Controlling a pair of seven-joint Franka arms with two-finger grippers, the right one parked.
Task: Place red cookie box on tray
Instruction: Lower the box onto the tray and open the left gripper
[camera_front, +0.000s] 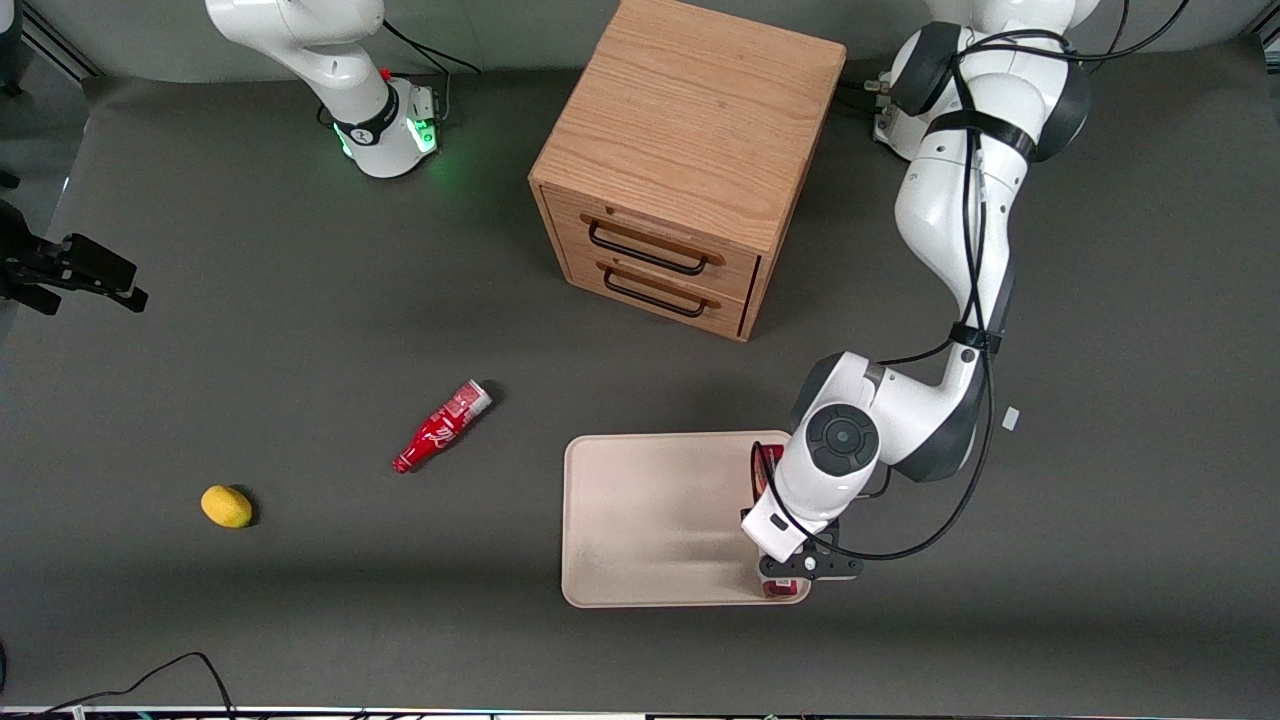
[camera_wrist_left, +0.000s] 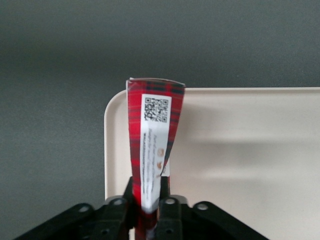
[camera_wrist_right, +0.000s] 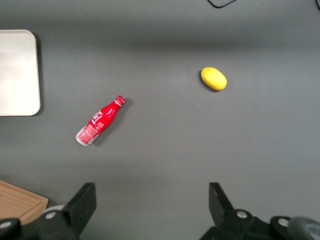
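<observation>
The red cookie box (camera_wrist_left: 152, 125) is a long narrow dark-red box with a white label and QR code. It stands on its thin edge along the tray's (camera_wrist_left: 250, 150) rim at the working arm's end. My gripper (camera_wrist_left: 148, 205) is shut on the box, one finger pressed to each flat side. In the front view the wrist covers most of the red cookie box (camera_front: 765, 468). Only its two ends show, over the side of the cream tray (camera_front: 650, 520) that lies toward the working arm. The gripper (camera_front: 800, 566) hangs over the tray corner nearest the front camera.
A wooden two-drawer cabinet (camera_front: 680, 160) stands farther from the front camera than the tray. A small red bottle (camera_front: 440, 427) lies on its side beside the tray, toward the parked arm's end. A yellow lemon (camera_front: 227, 506) sits still farther that way.
</observation>
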